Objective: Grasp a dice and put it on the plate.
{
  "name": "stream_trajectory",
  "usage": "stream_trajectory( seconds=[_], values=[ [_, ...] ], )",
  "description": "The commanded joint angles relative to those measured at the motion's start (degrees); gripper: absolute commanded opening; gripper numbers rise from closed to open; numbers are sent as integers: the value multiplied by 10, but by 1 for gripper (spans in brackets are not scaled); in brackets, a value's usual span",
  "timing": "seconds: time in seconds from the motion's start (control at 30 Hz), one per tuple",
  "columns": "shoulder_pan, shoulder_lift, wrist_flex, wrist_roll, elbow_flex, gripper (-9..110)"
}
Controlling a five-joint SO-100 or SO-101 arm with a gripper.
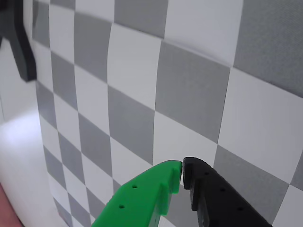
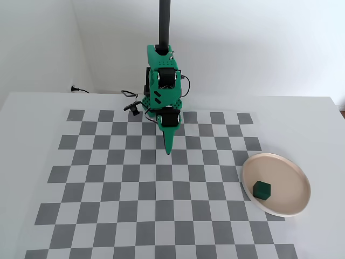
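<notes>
In the fixed view the small dark green dice (image 2: 262,189) lies on the beige-pink plate (image 2: 294,186), at the plate's left side, on the right of the checkerboard. My gripper (image 2: 169,151) hangs from the green arm at the board's back middle, far left of the plate, tips pointing down at the board. In the wrist view my gripper (image 1: 182,171) has its green finger (image 1: 156,189) and black finger (image 1: 208,189) touching at the tips, shut and empty. Dice and plate are out of the wrist view.
The grey and white checkerboard mat (image 2: 108,189) covers the white table. A black cable and plug (image 2: 129,102) lie at the back near the arm's base. A dark object (image 1: 21,42) shows at the wrist view's upper left.
</notes>
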Motion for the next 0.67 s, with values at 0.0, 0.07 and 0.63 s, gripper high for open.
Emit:
stream_trajectory(
  seconds=[0.0, 0.07, 0.63],
  values=[
    [11, 7, 12, 6, -15, -4],
    [11, 7, 15, 4, -16, -4],
    [4, 7, 13, -6, -16, -4]
  ],
)
